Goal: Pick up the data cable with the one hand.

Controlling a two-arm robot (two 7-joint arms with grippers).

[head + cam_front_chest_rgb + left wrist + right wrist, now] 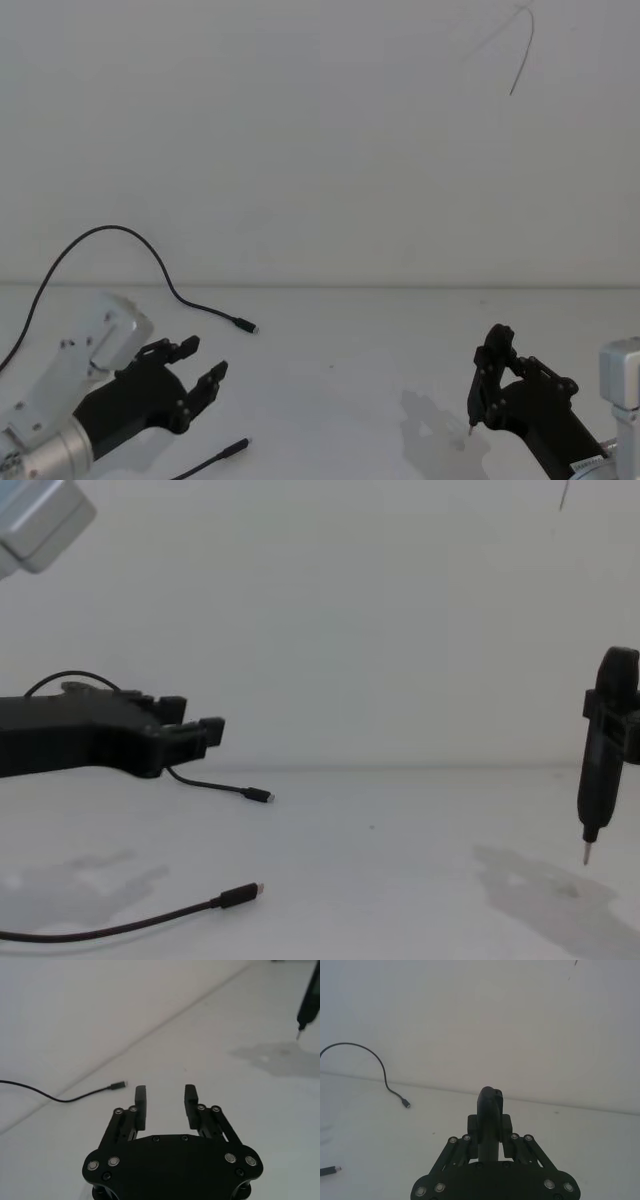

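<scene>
Head view shows the left gripper [203,362], a black angular two-fingered claw on a silver cylindrical wrist, reaching in from the lower left with its fingers released and spread, nothing between them. The data cable [222,455], a long black, slightly textured lead with an elongated black plug and a short silver tip, lies flat on the white table [350,400] close to the robot's edge. Its plug sits just to the right of the claw's body and nearer the robot than the fingertips, not touching them. From the chest view the left gripper [200,720] hangs above the tabletop, while the data cable [150,918] rests on the surface below it, running in from the left with its plug pointing right. A thinner smooth black cable [110,228] arcs across the far left side and ends in a small plug farther back on the table, well apart from the data cable. On the right side, the right gripper [490,390] is clenched around a black pen-shaped tool [495,345] held nearly upright, its thin metal tip pointing down just above the table. The right wrist view shows that gripper's fingers [506,1127] pressed against the pen-shaped tool [489,1102] on both sides.
</scene>
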